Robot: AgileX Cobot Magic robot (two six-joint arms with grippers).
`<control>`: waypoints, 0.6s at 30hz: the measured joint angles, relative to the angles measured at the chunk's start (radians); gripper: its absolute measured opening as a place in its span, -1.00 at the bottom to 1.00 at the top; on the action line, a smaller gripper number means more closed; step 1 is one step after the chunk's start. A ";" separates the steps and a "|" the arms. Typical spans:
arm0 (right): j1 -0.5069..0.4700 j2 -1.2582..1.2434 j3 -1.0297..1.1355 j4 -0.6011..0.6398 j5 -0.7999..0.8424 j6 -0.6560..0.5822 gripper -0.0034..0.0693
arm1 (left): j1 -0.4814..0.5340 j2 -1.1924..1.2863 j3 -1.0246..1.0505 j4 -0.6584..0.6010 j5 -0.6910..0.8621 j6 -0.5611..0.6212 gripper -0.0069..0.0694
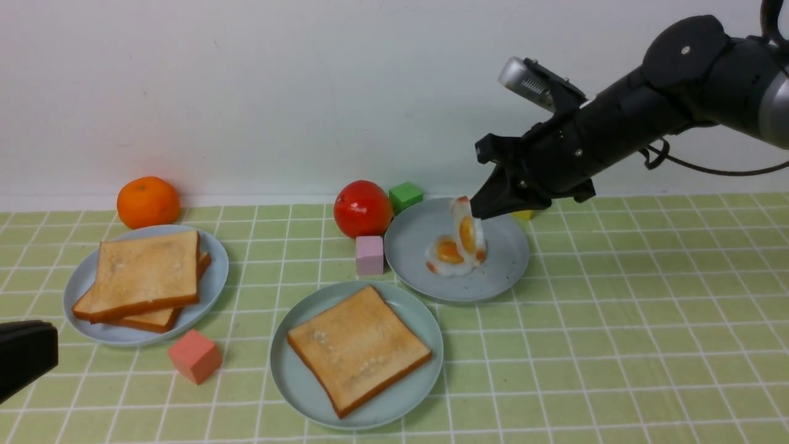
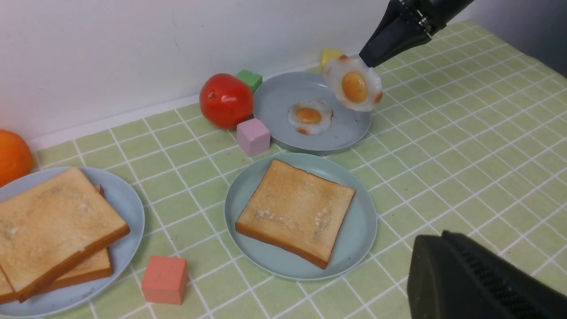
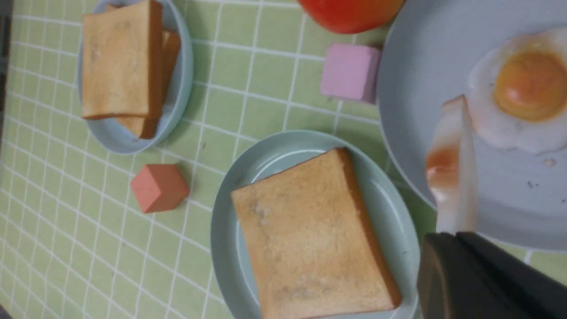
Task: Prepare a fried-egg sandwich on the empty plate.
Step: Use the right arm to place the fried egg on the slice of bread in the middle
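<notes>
1. Right gripper [image 1: 476, 209]: jaws pressed together, pinching the rim of a white glossy fried egg w/ orange yolk [image 1: 470, 237], which hangs on edge from the tips. Handling (est.): light, thin, prob. rubbery and slick. Grip at the white rim, not the yolk dome. May swing or slip.
2. Directly beneath: round bluish-grey plastic plate [image 1: 505, 271]. Contents: second fried egg [image 1: 447, 253], lying flat.
3. Just left of that plate: pink cube [image 1: 370, 254], red tomato [image 1: 362, 208], green cube [image 1: 405, 196].
4. Below-left of gripper, toward the robot: round pale teal-green plastic plate [image 1: 414, 311]. Contents: 1 square golden-brown toast slice [image 1: 357, 348], flat. Fried-egg sandwich not yet built: base only, egg and top slice pending.
5. Far left: another bluish-grey plate [image 1: 219, 271]. Contents: 2 toast slices, stacked [image 1: 142, 274].
6. Farthest: left gripper [image 1: 37, 351], jaws pressed together, nothing seen in it.
</notes>
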 joint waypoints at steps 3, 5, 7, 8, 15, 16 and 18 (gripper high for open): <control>0.035 -0.042 0.033 0.032 0.003 -0.026 -0.89 | 0.000 0.000 0.000 0.018 0.000 0.000 -0.81; 0.061 -0.064 0.064 0.056 0.003 -0.045 -0.90 | 0.000 0.000 0.000 0.027 0.000 0.000 -0.81; 0.092 -0.084 0.107 0.092 0.003 -0.070 -0.90 | 0.000 0.000 0.000 0.035 0.000 0.000 -0.81; 0.109 -0.090 0.131 0.113 0.002 -0.086 -0.90 | 0.000 0.000 0.000 0.038 0.000 0.000 -0.81; 0.207 -0.091 0.245 0.264 -0.055 -0.180 -0.90 | 0.000 0.000 0.000 0.045 0.000 0.000 -0.81; 0.217 -0.090 0.246 0.272 -0.070 -0.184 -0.90 | 0.000 0.000 0.000 0.047 0.000 0.000 -0.81; 0.230 -0.081 0.247 0.289 -0.099 -0.187 -0.90 | 0.000 0.000 0.000 0.051 0.000 0.000 -0.81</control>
